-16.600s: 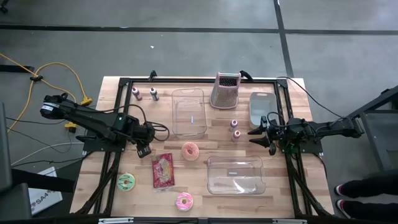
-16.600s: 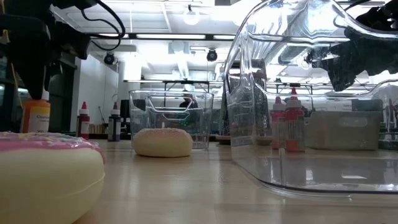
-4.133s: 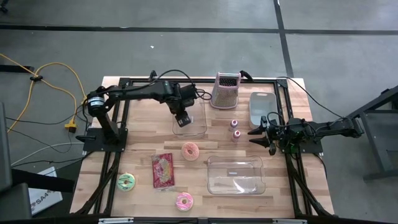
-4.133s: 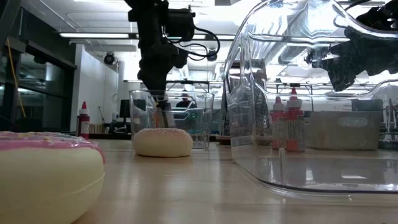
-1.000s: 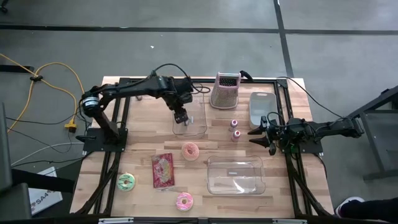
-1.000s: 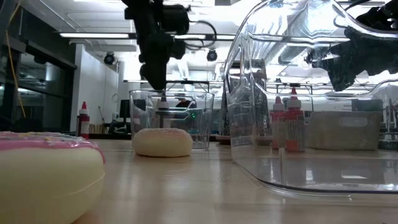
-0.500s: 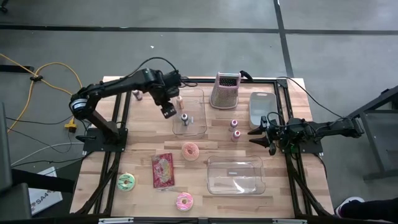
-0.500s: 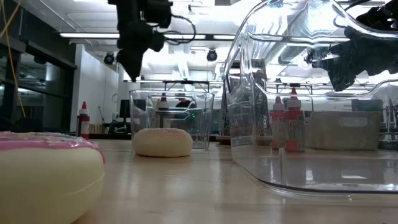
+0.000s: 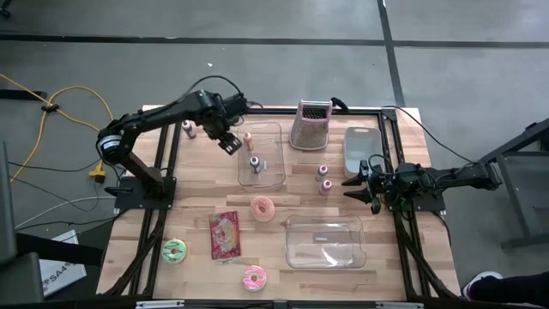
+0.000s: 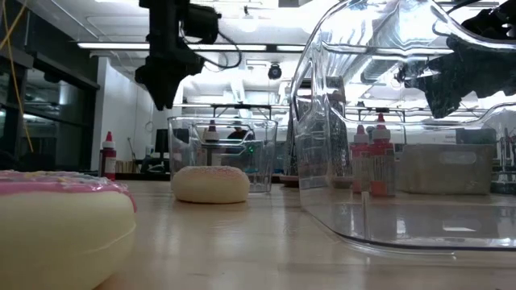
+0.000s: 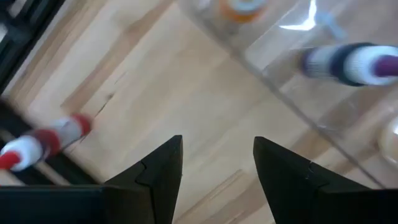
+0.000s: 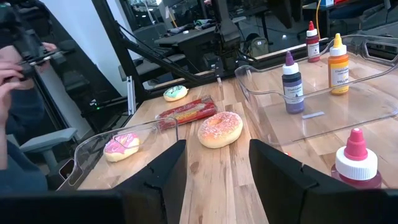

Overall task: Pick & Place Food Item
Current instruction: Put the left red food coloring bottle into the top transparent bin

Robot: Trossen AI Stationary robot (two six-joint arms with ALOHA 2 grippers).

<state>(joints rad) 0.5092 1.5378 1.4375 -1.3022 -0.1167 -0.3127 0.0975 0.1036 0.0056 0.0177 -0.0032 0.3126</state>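
Left arm reached across toward the far side of the worktop, left claw pointed steeply down, fingers apart, nothing between them. Right arm folded low at the right edge, right claw level, fingers apart and empty.

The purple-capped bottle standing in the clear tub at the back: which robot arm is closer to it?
Left. The left gripper hangs just outside the clear tub, beside the purple-capped bottle. The right gripper waits well off at the table's right side.
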